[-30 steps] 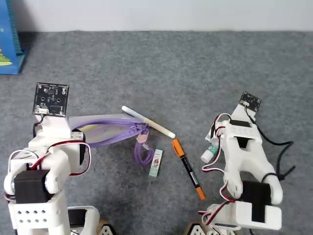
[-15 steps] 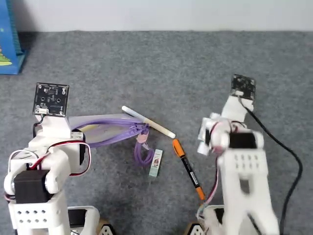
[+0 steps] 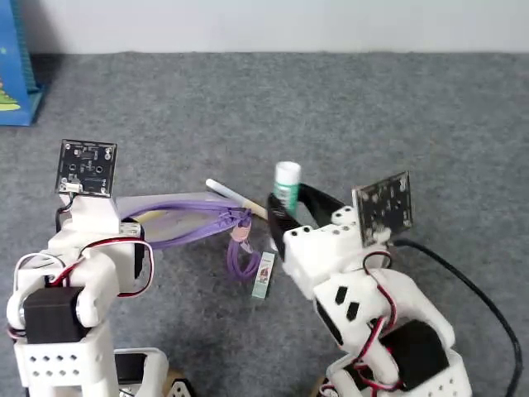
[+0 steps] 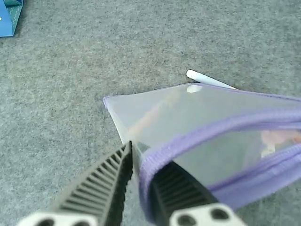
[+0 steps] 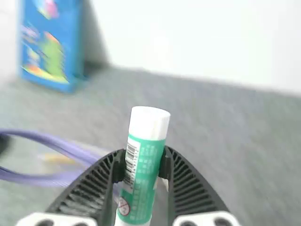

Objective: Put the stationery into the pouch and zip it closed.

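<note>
Grey, felt-like worktop [image 3: 372,99] all round, pale wall behind, blue box [image 3: 15,70] off at the far corner.

Over on the left: grips the pouch [image 4: 188,117] by its purple zip edge with the left pincer [image 4: 139,162], jaws closed on the binding. Mouth apparently open and facing the middle.

On the right: holds a glue stick [image 5: 146,141] in the right pincer [image 5: 142,155], jaws clamped round the green-labelled barrel. White cap up, well above the worktop, near the pouch's open end. Looks like mid-delivery, glue stick not yet inside.

Should handle easily: light and rigid, but round and smooth, so liable to swivel or slip. Best taken across the barrel, as here.

Pouch quite another matter: thin, floppy clear plastic, apt to sag shut. Wants holding by the stiffer zip edge.

Waiting on the worktop: a white pen [image 3: 235,197] close against the pouch's far side, and a small labelled block [image 3: 263,275] just beside the purple wrist loop [image 3: 241,258]. Slim and light, both, by the look of them. Pen best pinched mid-shaft, block across its narrow sides.
</note>
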You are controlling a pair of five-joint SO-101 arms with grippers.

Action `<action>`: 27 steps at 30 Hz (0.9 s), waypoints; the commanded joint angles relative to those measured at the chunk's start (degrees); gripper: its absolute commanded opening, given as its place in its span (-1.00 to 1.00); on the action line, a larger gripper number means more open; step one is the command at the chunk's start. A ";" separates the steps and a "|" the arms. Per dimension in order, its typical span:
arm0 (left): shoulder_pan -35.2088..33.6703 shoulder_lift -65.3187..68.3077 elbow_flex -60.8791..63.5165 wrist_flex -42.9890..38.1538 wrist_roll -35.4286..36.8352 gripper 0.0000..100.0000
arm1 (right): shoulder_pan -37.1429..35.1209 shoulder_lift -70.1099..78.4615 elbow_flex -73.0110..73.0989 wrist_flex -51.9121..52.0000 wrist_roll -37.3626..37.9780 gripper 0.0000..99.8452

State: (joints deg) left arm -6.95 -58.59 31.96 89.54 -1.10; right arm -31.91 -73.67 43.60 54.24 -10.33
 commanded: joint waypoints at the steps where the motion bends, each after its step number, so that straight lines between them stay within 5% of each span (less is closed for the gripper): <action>1: 0.09 0.62 -1.27 -0.09 0.35 -0.97 | -4.97 -0.84 -0.70 -9.19 0.79 -0.98; 11: 0.09 0.62 -1.27 -0.09 0.35 -0.97 | -13.14 -0.75 15.38 -39.34 4.04 -0.98; 27: 0.09 0.62 -1.19 -0.09 0.35 -0.97 | -17.10 12.44 26.37 -65.45 5.01 -0.98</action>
State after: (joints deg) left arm -6.95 -58.59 31.96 89.54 -1.10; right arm -48.70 -65.67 70.33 -4.57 -6.11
